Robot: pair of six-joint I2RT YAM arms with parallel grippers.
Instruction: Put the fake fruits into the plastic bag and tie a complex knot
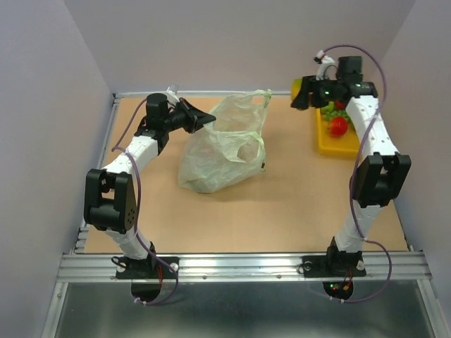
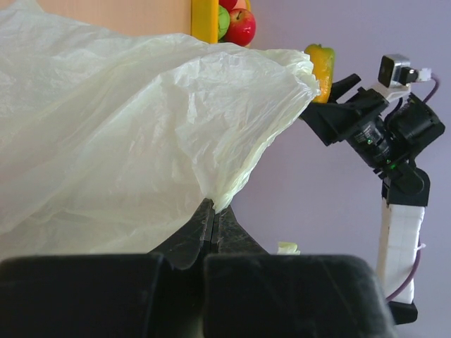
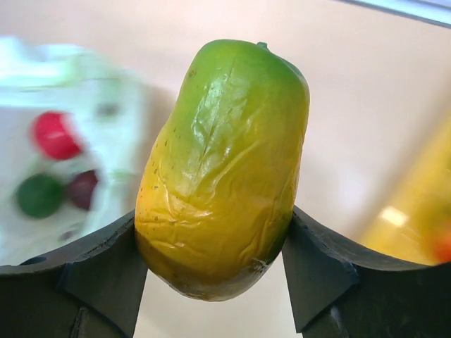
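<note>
The pale-green plastic bag (image 1: 224, 144) lies on the table left of centre, one handle (image 1: 263, 95) sticking up at the back. My left gripper (image 1: 208, 119) is shut on the bag's left rim and holds it lifted; in the left wrist view the film (image 2: 141, 134) runs into the closed fingertips (image 2: 213, 211). My right gripper (image 1: 301, 96) is shut on a yellow-green mango-shaped fruit (image 3: 224, 165), held in the air between the bag and the yellow tray (image 1: 336, 144). A red fruit (image 1: 339, 126) and green grapes (image 1: 332, 110) lie in the tray. Blurred fruits (image 3: 53, 134) show inside the bag.
The table's back edge and the grey walls stand close behind both grippers. The yellow tray sits at the far right under my right arm. The held fruit also shows in the left wrist view (image 2: 322, 67), beside the bag's raised handle.
</note>
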